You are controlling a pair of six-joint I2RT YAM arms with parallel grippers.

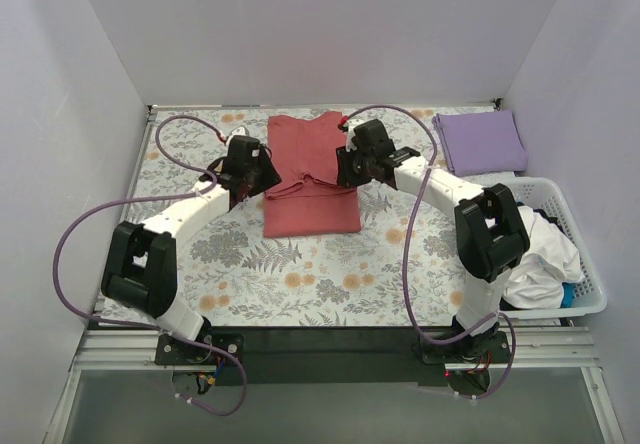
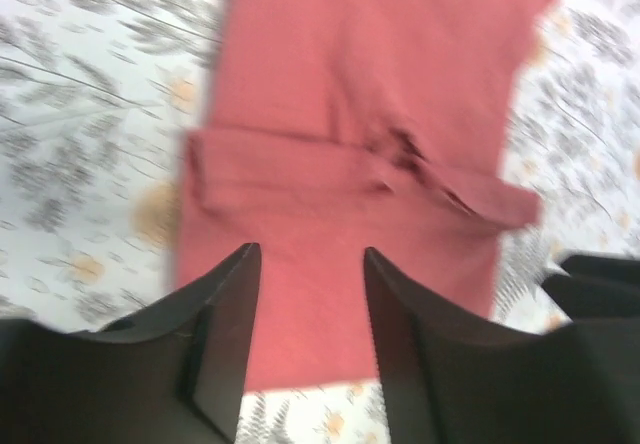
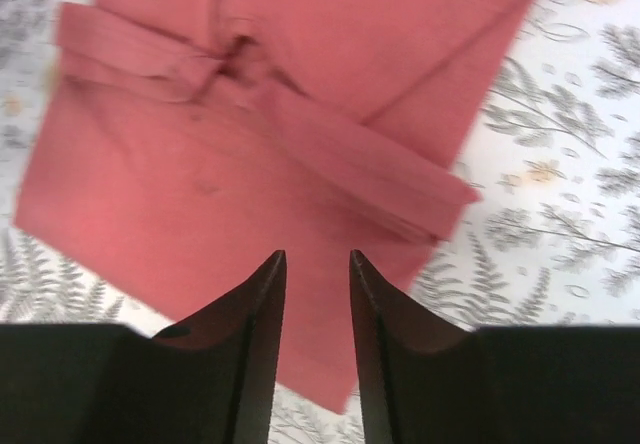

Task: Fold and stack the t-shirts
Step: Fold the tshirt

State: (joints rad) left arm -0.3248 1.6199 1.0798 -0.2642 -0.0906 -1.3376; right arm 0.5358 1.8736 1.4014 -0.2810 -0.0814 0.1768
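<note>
Between both end effectors (image 1: 264,182) (image 1: 344,170), salmon tee (image 1: 312,209).

1. A salmon-red t-shirt (image 2: 370,94) lies flat on the floral-print cloth (image 2: 90,114), with a folded band crossing its middle.
2. The left gripper (image 2: 310,254) hangs over the shirt's near part, jaws apart, holding nothing.

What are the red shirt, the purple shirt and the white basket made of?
The red shirt looks like soft, matte cloth, maybe cotton knit: it lies limp, with a folded band and small creases. The purple shirt seems to be similar cloth, folded flat with soft edges. The white basket looks like hard, smooth plastic: its slatted walls stand stiff and keep their shape.
</note>
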